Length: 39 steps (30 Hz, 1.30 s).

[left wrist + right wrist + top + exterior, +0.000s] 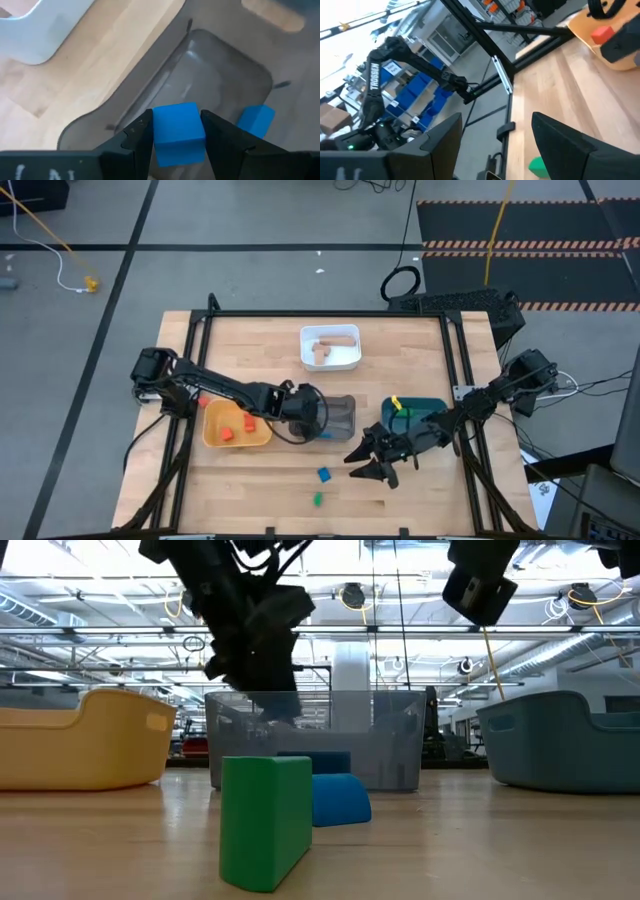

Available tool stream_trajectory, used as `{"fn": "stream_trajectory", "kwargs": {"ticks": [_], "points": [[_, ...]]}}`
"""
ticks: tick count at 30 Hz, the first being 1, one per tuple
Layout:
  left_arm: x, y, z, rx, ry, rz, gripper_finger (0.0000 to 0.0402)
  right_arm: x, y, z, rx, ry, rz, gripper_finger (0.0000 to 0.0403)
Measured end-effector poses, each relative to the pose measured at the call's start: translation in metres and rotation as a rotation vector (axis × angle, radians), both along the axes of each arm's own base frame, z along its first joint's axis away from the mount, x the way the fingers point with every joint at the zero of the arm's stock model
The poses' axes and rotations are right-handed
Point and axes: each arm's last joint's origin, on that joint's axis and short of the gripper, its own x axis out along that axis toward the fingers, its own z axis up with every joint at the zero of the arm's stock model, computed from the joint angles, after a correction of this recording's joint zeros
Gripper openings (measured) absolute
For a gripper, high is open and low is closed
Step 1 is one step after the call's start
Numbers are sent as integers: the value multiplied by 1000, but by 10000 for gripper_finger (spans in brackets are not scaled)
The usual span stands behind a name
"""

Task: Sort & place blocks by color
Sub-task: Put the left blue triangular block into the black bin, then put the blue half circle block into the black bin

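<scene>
My left gripper (176, 119) hangs over the grey tray (220, 65), shut on a blue cube (177, 131). A second blue block (255, 120) lies on the tray floor. In the high view my left gripper (312, 412) is at the grey tray's (340, 418) left end. My right gripper (368, 465) is open above the table, right of a blue block (323, 474) and a green block (318, 499) that rest on the wood. The right wrist view shows the green block (537, 166) between its open fingers, farther off. My left gripper pinches the blue cube by two opposite side faces (159, 135), one finger (137, 137) on each side. It comes from above, pointing down into the grey tray. The cube is lifted clear of the tray floor and sits square between the fingers.
The yellow tray (235, 428) holds red-orange blocks (248, 421). Tan blocks (330, 345) lie in the white tray (352, 358). The teal tray (420, 412) sits under the right arm, with a small yellow-green piece (397, 406) in it. Bare wood lies along the table's near edge.
</scene>
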Motion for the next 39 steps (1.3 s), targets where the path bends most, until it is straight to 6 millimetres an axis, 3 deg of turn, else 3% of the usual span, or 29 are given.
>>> {"fn": "stream_trajectory", "kwargs": {"ticks": [9,17,29,34,39], "points": [[-1,-1,-2,-56,-14,43,158,3,-6,-1,141,65,-29,231],[2,-1,0,-40,-38,-8,163,3,-7,-4,133,89,-34,231],[4,-2,1,-30,-51,-49,261,10,-22,-8,63,104,-164,231],[12,-3,7,-57,-149,-42,270,13,-29,-7,91,109,-69,231],[17,-6,11,-62,-199,-141,271,17,-21,8,-12,-17,-18,231]]}}
